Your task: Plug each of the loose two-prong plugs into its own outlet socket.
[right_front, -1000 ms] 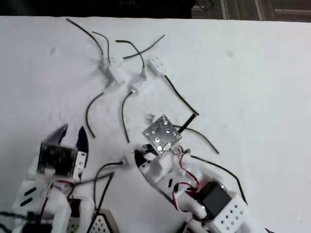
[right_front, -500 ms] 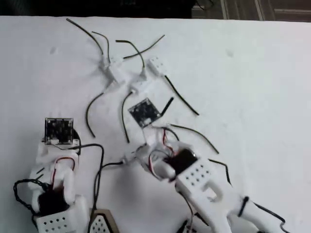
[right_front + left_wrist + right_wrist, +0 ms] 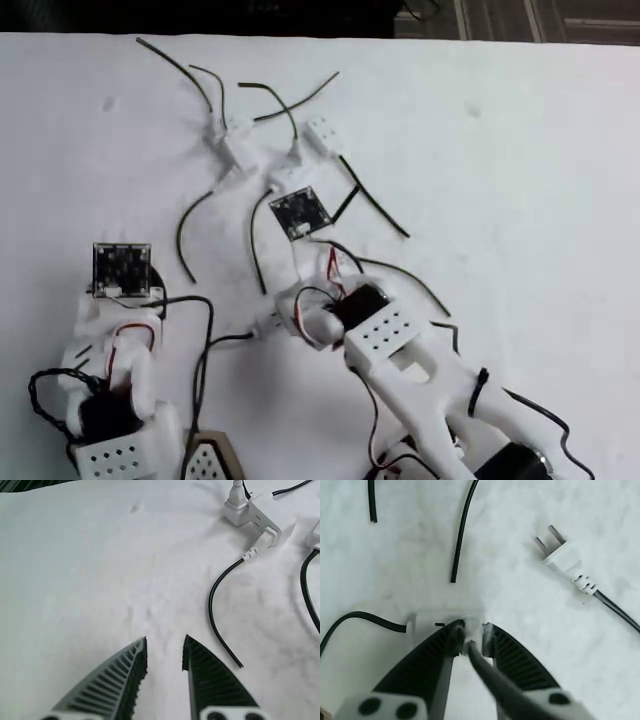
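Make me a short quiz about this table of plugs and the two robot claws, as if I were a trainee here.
1. True or false: the dark ribbed left gripper is clamped on a plug.
2. What is the right gripper shut on? A) a small white plastic plug on a black cord; B) a red wooden block; C) nothing at all.
3. How many metal prongs stick out of the loose white plastic plug lying on the white table near the right gripper?

Key: 1 false, it is open over bare table; 2 A; 3 two.
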`<state>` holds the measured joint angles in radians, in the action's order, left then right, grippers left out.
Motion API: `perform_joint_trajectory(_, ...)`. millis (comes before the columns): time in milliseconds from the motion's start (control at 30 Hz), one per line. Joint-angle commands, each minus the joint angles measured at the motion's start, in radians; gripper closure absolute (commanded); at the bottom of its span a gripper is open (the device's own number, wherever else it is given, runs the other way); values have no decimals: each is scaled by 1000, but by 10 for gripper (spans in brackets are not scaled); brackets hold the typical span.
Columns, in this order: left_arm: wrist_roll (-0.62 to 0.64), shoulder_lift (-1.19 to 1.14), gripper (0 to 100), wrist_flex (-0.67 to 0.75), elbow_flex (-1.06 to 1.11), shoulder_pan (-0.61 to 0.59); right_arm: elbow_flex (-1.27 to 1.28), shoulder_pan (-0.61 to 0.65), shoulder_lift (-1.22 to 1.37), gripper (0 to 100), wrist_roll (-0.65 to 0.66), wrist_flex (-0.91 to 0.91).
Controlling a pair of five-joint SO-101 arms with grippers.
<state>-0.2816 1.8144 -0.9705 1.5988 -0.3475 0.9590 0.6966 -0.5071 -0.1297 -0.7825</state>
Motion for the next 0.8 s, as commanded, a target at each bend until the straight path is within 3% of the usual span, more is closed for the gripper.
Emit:
perform_joint_trajectory(0, -5, 10, 865, 21, -5, -12, -37, -10, 28, 981, -8, 24)
perform_joint_trajectory(467, -5, 10, 865, 21, -5, -12, -35, -4, -42, 981, -5, -90)
perform_joint_trajectory(767, -5, 10, 865, 21, -5, -12, 38, -5, -44, 981, 0, -8)
